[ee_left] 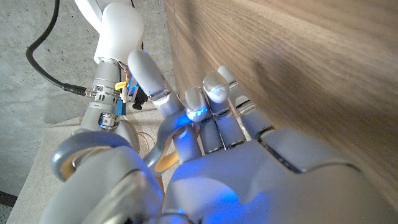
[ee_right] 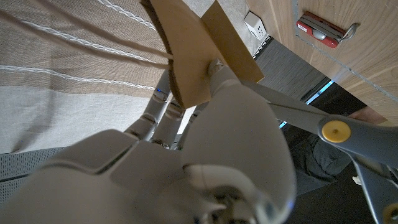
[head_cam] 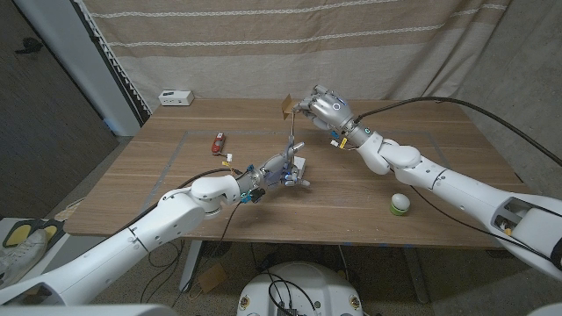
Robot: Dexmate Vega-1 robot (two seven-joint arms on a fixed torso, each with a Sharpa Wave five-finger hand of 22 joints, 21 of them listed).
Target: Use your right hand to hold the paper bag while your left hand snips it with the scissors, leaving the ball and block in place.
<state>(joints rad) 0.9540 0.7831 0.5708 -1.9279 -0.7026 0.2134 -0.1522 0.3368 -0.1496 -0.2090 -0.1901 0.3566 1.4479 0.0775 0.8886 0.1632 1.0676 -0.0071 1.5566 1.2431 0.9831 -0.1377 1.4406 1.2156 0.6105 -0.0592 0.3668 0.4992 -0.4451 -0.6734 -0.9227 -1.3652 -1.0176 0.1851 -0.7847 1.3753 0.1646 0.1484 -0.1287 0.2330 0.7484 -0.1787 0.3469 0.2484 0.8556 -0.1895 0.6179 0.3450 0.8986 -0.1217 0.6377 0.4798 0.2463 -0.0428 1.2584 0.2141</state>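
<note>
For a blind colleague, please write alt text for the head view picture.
Over a wooden table, the robot's right hand holds up a small brown paper bag while the left hand raises scissors toward it. A green and white ball lies near the front edge.

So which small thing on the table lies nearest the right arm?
The green-white ball, close under the right forearm; the red thing lies far off at the left.

Dim, even light — soft shadows, bowed edges, wrist close-ups blurred
</note>
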